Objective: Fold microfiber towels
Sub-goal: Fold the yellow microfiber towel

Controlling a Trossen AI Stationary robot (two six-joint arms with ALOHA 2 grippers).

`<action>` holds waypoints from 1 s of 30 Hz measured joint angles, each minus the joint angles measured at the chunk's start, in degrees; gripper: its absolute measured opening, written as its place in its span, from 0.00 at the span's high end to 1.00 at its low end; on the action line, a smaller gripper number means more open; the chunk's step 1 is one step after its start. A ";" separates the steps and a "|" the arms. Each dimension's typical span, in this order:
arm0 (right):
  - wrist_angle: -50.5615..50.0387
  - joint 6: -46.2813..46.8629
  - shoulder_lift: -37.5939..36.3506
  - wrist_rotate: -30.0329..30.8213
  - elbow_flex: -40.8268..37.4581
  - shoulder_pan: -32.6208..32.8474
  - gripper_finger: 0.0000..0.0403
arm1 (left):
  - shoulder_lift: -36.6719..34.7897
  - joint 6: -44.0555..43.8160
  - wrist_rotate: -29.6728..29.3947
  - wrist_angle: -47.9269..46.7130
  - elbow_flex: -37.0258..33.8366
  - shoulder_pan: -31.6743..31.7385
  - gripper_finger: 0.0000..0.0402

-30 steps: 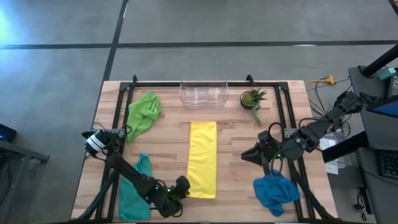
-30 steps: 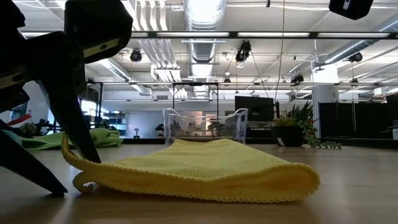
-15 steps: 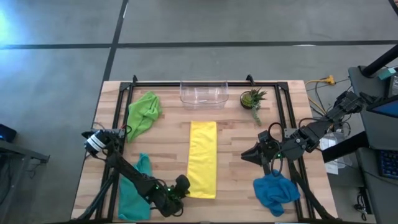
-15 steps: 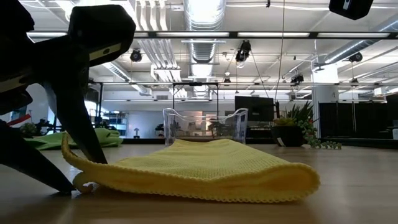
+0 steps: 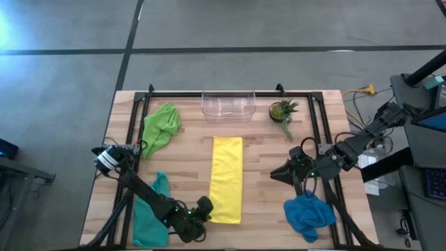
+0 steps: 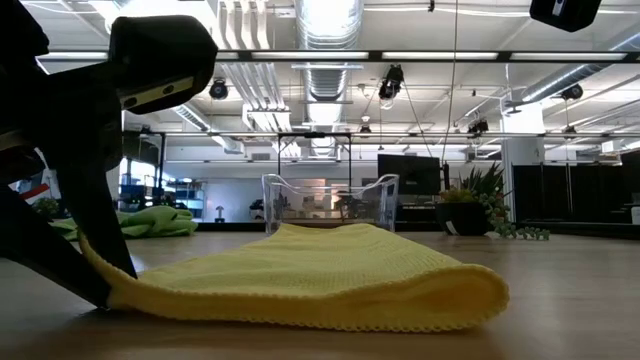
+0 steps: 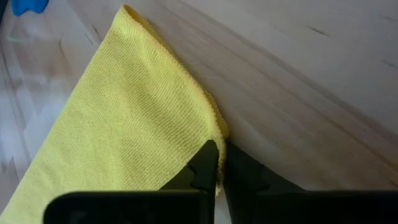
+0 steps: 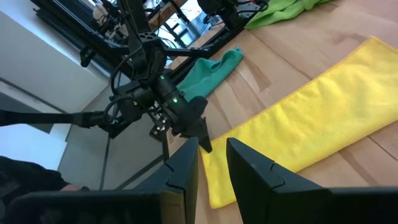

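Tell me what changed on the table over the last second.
The left gripper closed its fingers on the near-left corner of the yellow towel, pinching the loose curled edge flat against the table. The right gripper stayed hovering right of the towel, unchanged. The lime green towel, teal towel, blue towel, clear bin and potted plant did not move.

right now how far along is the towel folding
Early. The yellow towel already lies folded into a long strip. The left claw is shut on its near corner, ready for the next fold. The green, teal and blue towels are crumpled, untouched. The right claw hovers empty.
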 joint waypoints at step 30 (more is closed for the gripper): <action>-2.69 -49.26 57.10 -23.60 33.82 3.48 0.63 | -2.19 -0.22 2.45 0.09 0.00 0.44 1.00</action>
